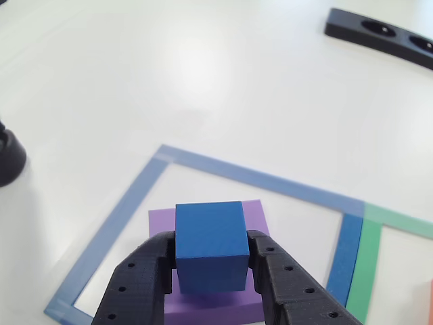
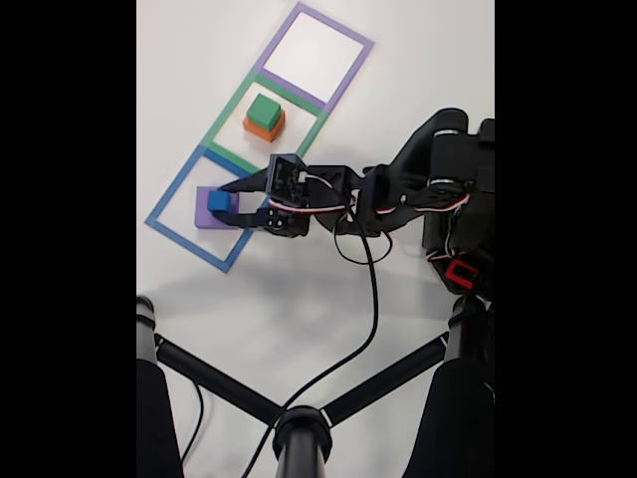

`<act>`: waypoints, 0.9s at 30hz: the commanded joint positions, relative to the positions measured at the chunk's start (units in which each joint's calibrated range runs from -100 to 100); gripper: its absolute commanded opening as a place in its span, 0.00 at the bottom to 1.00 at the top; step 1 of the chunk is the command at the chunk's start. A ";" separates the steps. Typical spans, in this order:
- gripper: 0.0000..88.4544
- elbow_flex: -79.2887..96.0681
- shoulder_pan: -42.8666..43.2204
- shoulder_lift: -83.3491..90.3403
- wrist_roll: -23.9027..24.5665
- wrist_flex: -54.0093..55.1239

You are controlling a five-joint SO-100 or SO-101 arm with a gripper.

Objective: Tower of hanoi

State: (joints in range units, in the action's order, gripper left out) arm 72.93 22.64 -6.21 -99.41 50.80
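- No text, label, brand, number or sign can be read in either view.
- The blocks, the tape squares and the black arm parts carry no legible marking.

The arm [image 2: 398, 199] reaches out low, leftward in the fixed view. Its black hand [image 1: 210, 254] seems closed, one finger [image 1: 139, 281] flanking each side of the blue cube [image 1: 210, 244].

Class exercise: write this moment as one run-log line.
gripper: shut on blue cube | cube: over purple block, blue tape square | green block: on orange block
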 commanded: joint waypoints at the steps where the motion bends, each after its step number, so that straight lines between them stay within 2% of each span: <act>1: 0.07 -2.19 0.35 -2.61 -0.59 4.52; 6: 0.09 -3.83 -0.03 -5.65 -0.59 6.22; 19: 0.23 -4.19 -0.10 -7.18 -0.59 8.49; 27: 0.26 -3.46 -0.41 3.88 -0.59 3.95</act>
State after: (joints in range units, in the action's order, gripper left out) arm 70.15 22.64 -10.93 -99.41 57.46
